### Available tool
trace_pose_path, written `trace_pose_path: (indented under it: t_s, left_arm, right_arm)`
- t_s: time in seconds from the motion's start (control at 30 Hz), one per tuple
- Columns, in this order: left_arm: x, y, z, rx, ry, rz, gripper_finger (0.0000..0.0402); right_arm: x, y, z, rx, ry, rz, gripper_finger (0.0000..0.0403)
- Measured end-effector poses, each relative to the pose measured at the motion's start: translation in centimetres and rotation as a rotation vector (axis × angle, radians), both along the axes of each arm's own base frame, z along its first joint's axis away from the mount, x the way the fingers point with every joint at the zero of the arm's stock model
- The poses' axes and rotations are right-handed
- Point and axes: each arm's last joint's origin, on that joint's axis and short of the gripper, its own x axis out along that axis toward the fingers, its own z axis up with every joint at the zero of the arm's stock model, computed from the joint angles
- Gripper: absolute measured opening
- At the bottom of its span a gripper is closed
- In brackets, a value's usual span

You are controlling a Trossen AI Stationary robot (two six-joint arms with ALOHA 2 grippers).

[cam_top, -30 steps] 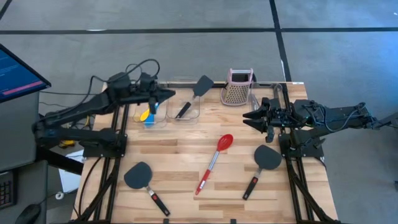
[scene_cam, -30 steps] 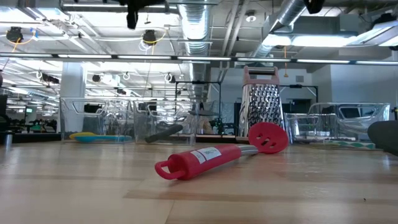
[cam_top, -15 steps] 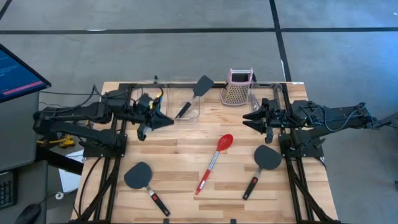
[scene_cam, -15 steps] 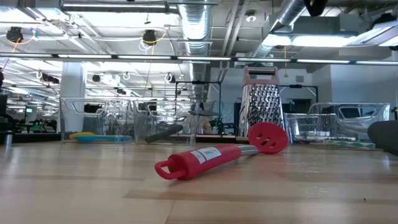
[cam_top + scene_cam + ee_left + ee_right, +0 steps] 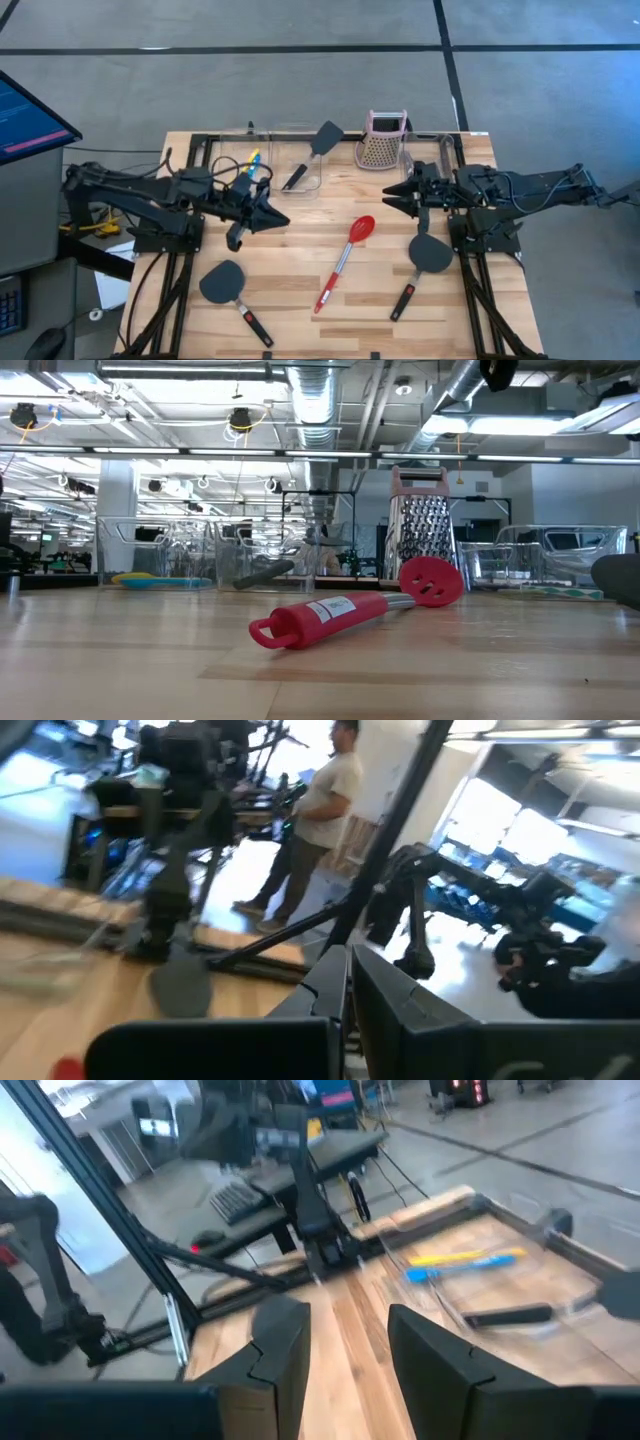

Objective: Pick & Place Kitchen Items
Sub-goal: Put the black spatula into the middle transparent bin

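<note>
The table is a light wood butcher-block top with a black frame along the back edge, and there's a decent amount of bare wood in the middle and along the front.

Left arm reaches in over the left-middle of the table; the left gripper has its fingers pinched together with nothing in them. Right arm comes in from the right side, and the right gripper hangs over the wood with fingers partly spread, holding nothing.

At the back there's a row of clear bins. One spatula leans in the middle bin, blade sticking out over the right rim. The yellow spoon and blue spoon lie side by side in the bin left of it. The grater stands just right of the middle bin, pink top, upright.

Second spatula lies front left, handle pointing toward the front edge. Third spatula lies front right, blade just below the right gripper. The red spoon lies diagonally in the centre, bowl toward the back, well apart from both spatulas. In the low view it has a white label on the handle, but I can't read the text.

Past the table, the left wrist view shows a person standing in the room.
</note>
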Motion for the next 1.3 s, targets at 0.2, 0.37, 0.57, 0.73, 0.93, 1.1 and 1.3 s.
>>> trace_pose_path:
  t_s: [0.2, 0.37, 0.57, 0.73, 0.93, 1.1, 1.3]
  left_arm:
    - [0.5, -1.3, -0.3, 0.000, 0.000, -0.052, 0.0003]
    - [0.6, -1.6, -0.4, 0.002, 0.002, -0.061, 0.0003]
    - [0.6, -1.5, -0.4, 0.002, -0.002, -0.056, 0.0003]
    - [0.6, -1.5, -0.4, 0.002, -0.003, -0.056, 0.0003]
    - [0.6, -1.5, -0.4, 0.002, -0.004, -0.056, 0.0003]
    - [0.6, -1.5, -0.4, 0.002, -0.003, -0.055, 0.0003]
    - [0.6, -1.5, -0.4, 0.002, -0.003, -0.055, 0.0003]
  right_arm:
    - [1.5, 0.5, 0.2, 0.009, -0.057, 0.013, 0.0131]
    - [2.8, 0.5, 0.0, -0.014, -0.085, 0.003, 0.0131]
    - [4.3, 0.4, -1.0, 0.033, -0.047, -0.010, 0.0131]
    - [3.9, 0.5, -1.8, 0.083, 0.055, 0.030, 0.0128]
    - [1.1, 0.3, -1.2, 0.194, 0.285, 0.003, 0.0106]
    - [-1.7, 0.5, 1.1, 0.239, 0.490, -0.014, 0.0087]
    - [-5.0, 0.7, 1.9, 0.380, 0.791, -0.068, 0.0074]
